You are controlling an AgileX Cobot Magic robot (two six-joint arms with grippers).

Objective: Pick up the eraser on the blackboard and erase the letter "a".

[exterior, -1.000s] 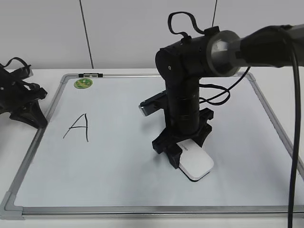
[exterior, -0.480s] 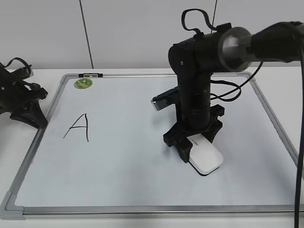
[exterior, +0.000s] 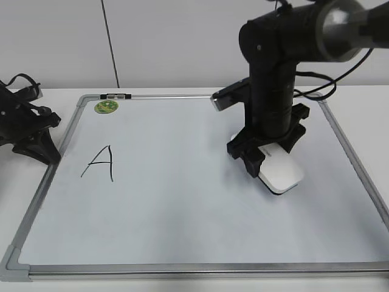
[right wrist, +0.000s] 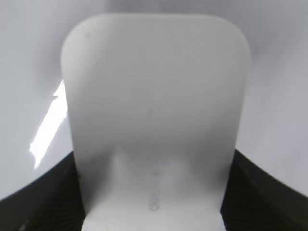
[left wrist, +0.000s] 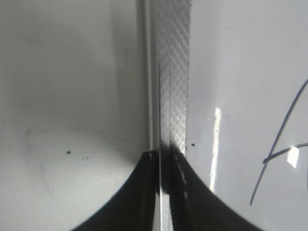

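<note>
Gripping the eraser (exterior: 280, 171) from above, the right gripper (exterior: 267, 157) has its black fingers clamped on both long sides of the white block, and from the wrist camera you can see the eraser (right wrist: 155, 115) filling most of the shot with dark fingers at the bottom corners. It sits over the right half of the blackboard (exterior: 182, 201), pretty much flat against the white surface, though I can't say for sure it's touching. The right arm comes in from the top right with cables looping behind it. Way over on the left side of the board there's a capital "A" (exterior: 100, 163) in black marker, well apart from the eraser, and a round green sticker (exterior: 106, 107) sits near the top-left corner. The left gripper (exterior: 24, 128) is parked at the board's left edge, its fingertips on the silver frame (left wrist: 172, 72); its wrist view shows two dark fingers pressed close together with nothing between them.
</note>
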